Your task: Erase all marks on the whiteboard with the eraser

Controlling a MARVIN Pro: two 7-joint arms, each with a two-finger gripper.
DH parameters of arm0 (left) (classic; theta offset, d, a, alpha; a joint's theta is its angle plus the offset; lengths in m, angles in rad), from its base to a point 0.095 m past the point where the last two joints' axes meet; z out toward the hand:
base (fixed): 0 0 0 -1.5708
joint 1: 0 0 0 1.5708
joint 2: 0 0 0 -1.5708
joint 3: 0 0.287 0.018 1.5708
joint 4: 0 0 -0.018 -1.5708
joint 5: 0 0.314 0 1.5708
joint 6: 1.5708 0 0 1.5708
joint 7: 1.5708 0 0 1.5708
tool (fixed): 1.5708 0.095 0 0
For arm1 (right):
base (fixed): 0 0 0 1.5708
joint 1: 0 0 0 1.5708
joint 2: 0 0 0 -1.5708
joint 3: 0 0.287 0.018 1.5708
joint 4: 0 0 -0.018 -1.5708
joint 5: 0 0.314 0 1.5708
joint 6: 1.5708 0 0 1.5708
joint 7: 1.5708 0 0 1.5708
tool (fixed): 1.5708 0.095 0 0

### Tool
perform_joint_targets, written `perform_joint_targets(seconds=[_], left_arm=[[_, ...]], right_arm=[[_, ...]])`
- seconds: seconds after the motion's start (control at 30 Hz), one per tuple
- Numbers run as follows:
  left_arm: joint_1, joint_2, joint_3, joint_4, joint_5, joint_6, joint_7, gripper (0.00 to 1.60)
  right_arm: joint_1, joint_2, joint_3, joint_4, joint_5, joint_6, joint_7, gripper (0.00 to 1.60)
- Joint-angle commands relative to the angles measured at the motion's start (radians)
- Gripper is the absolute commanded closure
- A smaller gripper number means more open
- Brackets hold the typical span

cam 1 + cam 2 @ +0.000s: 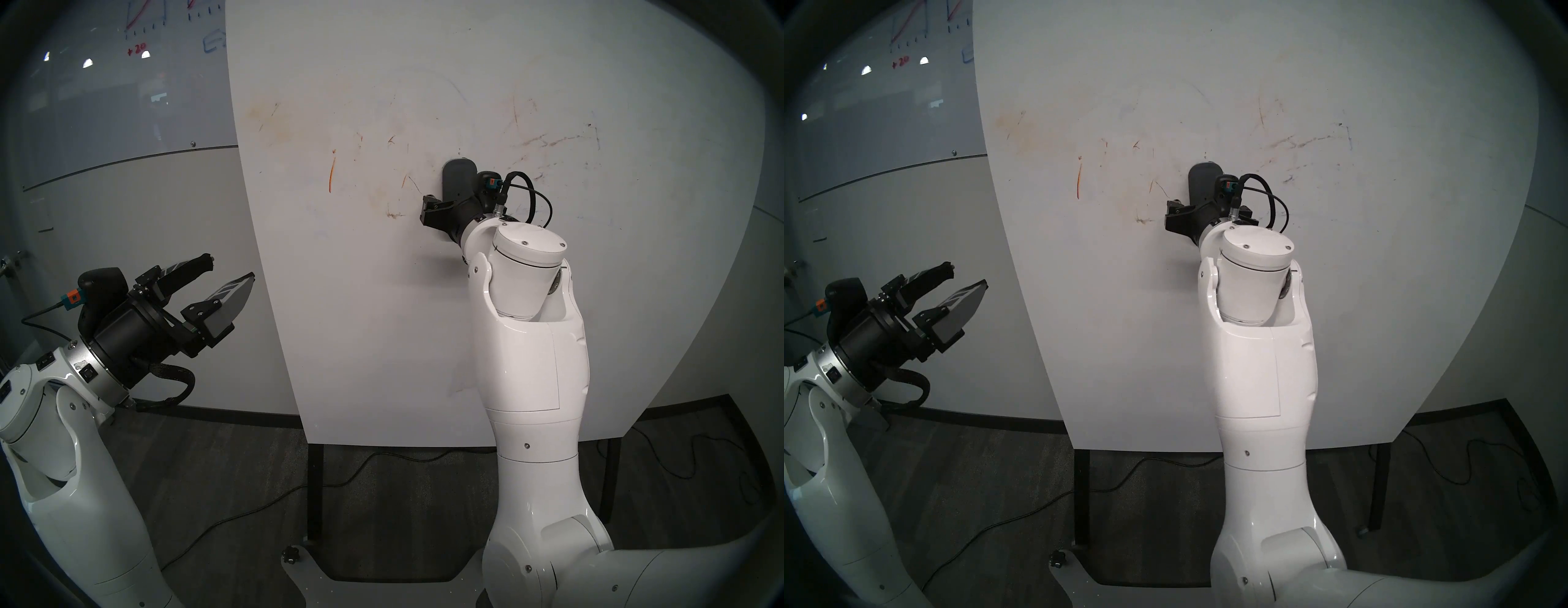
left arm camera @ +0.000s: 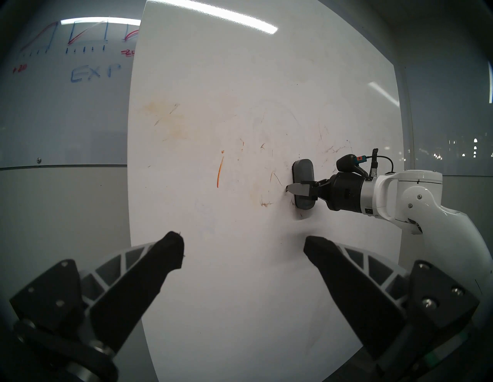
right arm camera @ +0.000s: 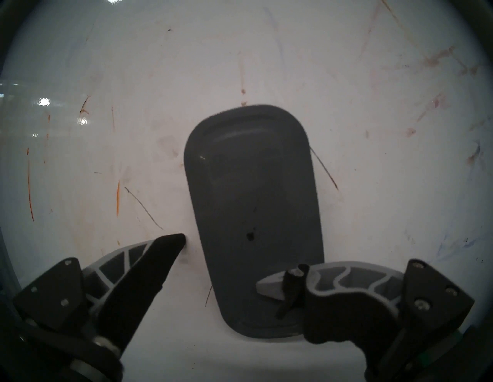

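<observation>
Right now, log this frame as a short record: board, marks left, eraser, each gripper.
whiteboard: upright white panel on black legs
marks: one thin orange stroke left of the eraser, plus small orange flecks; faint brown smudges around
eraser: dark grey block, long side vertical, flat against the whiteboard
right gripper: jaws spread, left fingertip off the eraser's side, right finger over its face; no pinch visible
left gripper: open, empty, off the whiteboard's left edge
</observation>
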Motion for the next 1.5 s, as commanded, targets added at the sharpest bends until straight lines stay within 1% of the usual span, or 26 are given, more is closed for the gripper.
perform_joint_targets(seconds=[0.0,0.5,0.87,0.9,0.93,0.97,1.03,1.47], left_arm=[[-0.003,0.002,0.002,-0.016,-0.004,0.000,0.001,0.00],[-0.003,0.002,0.002,-0.016,-0.004,0.000,0.001,0.00],[-0.003,0.002,0.002,-0.016,-0.005,0.000,0.002,0.00],[-0.003,0.002,0.002,-0.016,-0.005,0.000,0.002,0.00],[-0.003,0.002,0.002,-0.016,-0.005,0.000,0.002,0.00],[-0.003,0.002,0.002,-0.016,-0.005,0.000,0.002,0.00],[-0.003,0.002,0.002,-0.016,-0.005,0.000,0.002,0.00],[-0.003,0.002,0.002,-0.016,-0.004,0.000,0.001,0.00]], right_arm=[[0.080,0.014,0.027,-0.009,0.000,-0.016,0.003,0.00],[0.069,0.051,0.058,-0.078,0.017,0.037,0.059,0.00],[0.058,0.045,0.053,-0.097,0.018,0.068,0.074,0.00],[0.056,0.044,0.051,-0.098,0.018,0.069,0.074,0.29],[0.055,0.042,0.049,-0.098,0.017,0.070,0.074,0.88],[0.055,0.041,0.047,-0.099,0.017,0.072,0.074,0.99],[0.054,0.038,0.042,-0.102,0.016,0.076,0.073,1.60],[0.043,0.009,-0.016,-0.122,0.012,0.074,0.070,1.60]])
